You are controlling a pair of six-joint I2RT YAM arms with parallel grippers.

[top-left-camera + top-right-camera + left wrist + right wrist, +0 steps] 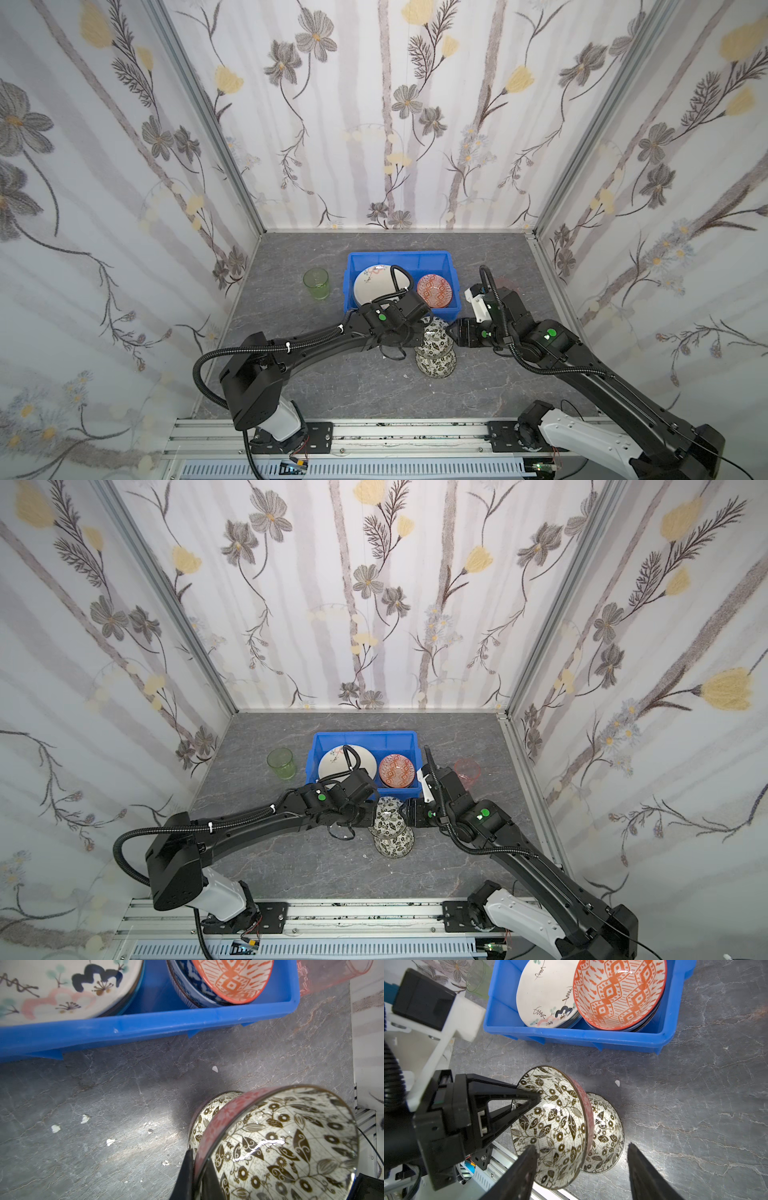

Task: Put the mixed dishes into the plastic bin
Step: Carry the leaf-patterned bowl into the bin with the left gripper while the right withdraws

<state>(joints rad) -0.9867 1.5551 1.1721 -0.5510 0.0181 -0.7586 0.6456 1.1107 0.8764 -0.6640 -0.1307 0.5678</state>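
On the grey table (316, 374), near the back, sits the blue plastic bin (399, 257). Inside it lie a cream plate (372, 284) and, beside it, an orange-and-white bowl (434, 291). The orange bowl rests on a dark blue bowl (182, 987). The plate has pink, green and dark blue paint and thin dark squiggles. I cannot read the squiggles as words.

A green tumbler (316, 283) stands on the table just left of the bin. A pink tumbler (467, 771) is just right of the bin.

In front of the bin are two bowls with black leaves and flowers on white. The left gripper (536, 1098) has its two fingers pinched tight on the rim of one leaf bowl (556, 1122). It holds this bowl up on its edge, tipped sideways. The outside of this bowl is pink with flowers. The other leaf bowl (606, 1132) is on the table just in front of it. I cannot tell if the two bowls touch.

The right gripper (581, 1146) has its fingers spread wide apart and grips nothing. One of its fingers is very close to the bottom edge of the held bowl.

Each arm has a round green dot (381, 317) on it. Small white flecks (55, 1128) lie on the table.
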